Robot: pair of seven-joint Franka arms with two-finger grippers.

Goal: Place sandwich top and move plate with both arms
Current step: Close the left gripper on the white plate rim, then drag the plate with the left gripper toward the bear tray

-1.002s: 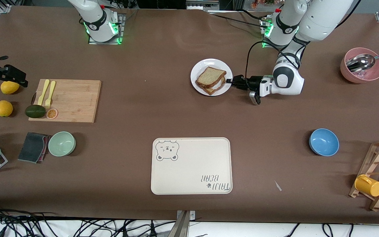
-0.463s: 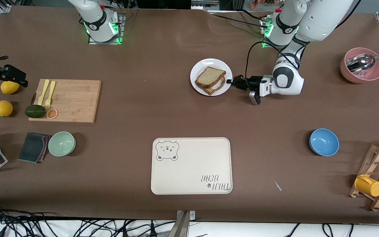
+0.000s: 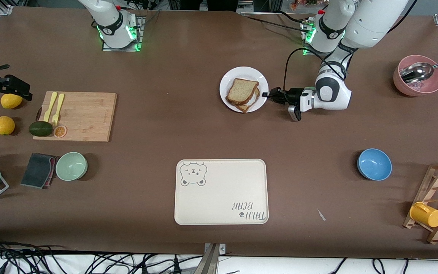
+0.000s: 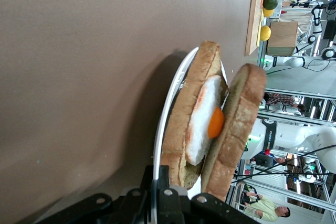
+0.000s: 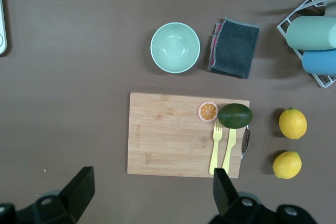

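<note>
The white plate (image 3: 242,70) lies farther from the front camera than the cream tray. On it is toast with a fried egg (image 4: 207,121), and the sandwich top (image 3: 242,90) rests on that. In the left wrist view the sandwich top (image 4: 239,124) leans over the egg, apart from it at one edge. My left gripper (image 3: 267,94) is shut on the plate rim (image 4: 168,114) at the edge toward the left arm's end; the rim runs between its fingers (image 4: 157,182). My right gripper (image 5: 152,192) hangs open and empty high over the table beside the cutting board.
The bear tray (image 3: 222,190) lies near the front edge. A blue bowl (image 3: 374,164), a pink bowl with a spoon (image 3: 418,80) and a rack with a yellow mug (image 3: 426,214) are toward the left arm's end. Cutting board (image 3: 76,116), green bowl (image 3: 71,166) and lemons are toward the right arm's end.
My left gripper has closed on the plate's rim. The plate and sandwich have shifted slightly. The right arm has not moved.
</note>
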